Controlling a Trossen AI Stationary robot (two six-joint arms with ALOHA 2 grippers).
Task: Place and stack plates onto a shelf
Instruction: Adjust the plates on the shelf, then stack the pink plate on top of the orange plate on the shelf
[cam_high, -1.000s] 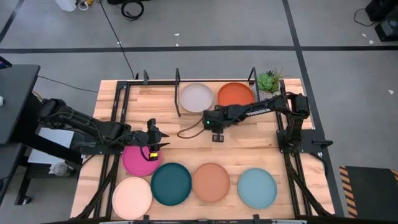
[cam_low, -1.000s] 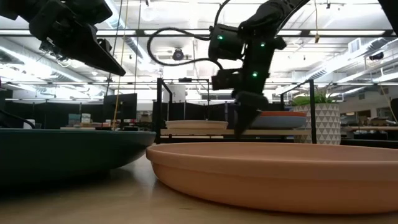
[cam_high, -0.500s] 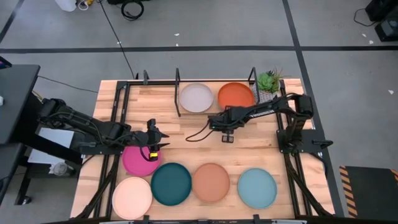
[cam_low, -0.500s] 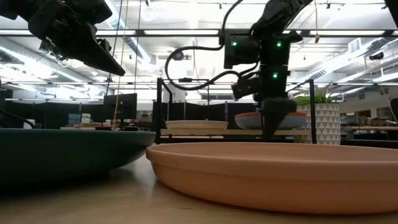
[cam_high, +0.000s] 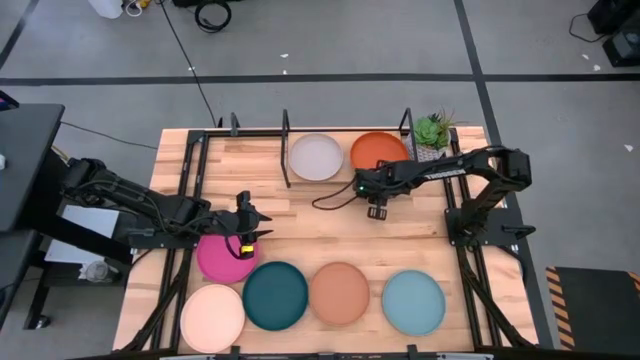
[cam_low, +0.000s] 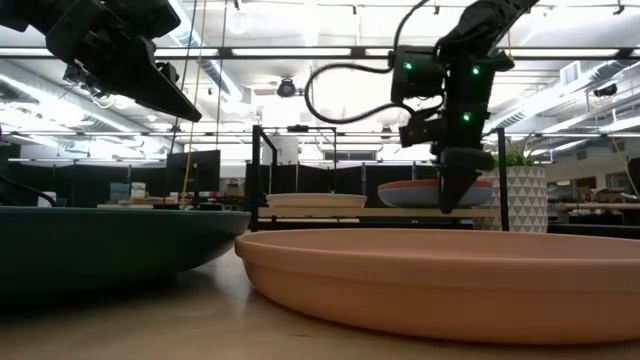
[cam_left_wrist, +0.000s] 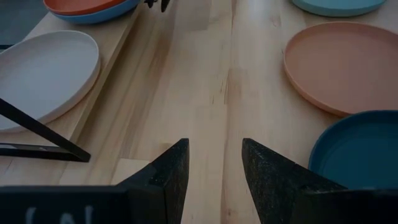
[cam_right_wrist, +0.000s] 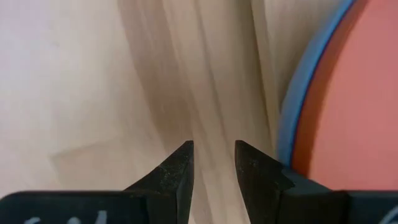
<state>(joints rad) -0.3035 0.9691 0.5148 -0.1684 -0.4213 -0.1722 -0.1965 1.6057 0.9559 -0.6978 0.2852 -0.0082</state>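
On the shelf (cam_high: 286, 150) at the far edge lie the grey-white plate (cam_high: 316, 157) and the orange plate (cam_high: 380, 151), which rests on the blue plate (cam_right_wrist: 303, 93). The magenta plate (cam_high: 220, 257), cream plate (cam_high: 213, 318), dark teal plate (cam_high: 275, 295), tan-brown plate (cam_high: 340, 293) and light aqua plate (cam_high: 413, 302) lie flat on the table. My right gripper (cam_high: 376, 211) hangs open, pointing down, just in front of the orange and blue stack (cam_low: 430, 192). My left gripper (cam_high: 258, 233) is open, raised above the magenta plate's far right rim.
A small potted green plant (cam_high: 432, 130) stands at the shelf's right end. The shelf's upright black posts (cam_low: 257, 175) rise at its two ends. Bare wooden table (cam_high: 320, 225) lies between the shelf and the near row of plates. Arm mounts sit at both table sides.
My right gripper has moved toward the table's right edge along the front of the shelf, from in front of the gap between the grey-white plate and the orange and blue stack to in front of that stack, still pointing down. The plates have stayed in place.
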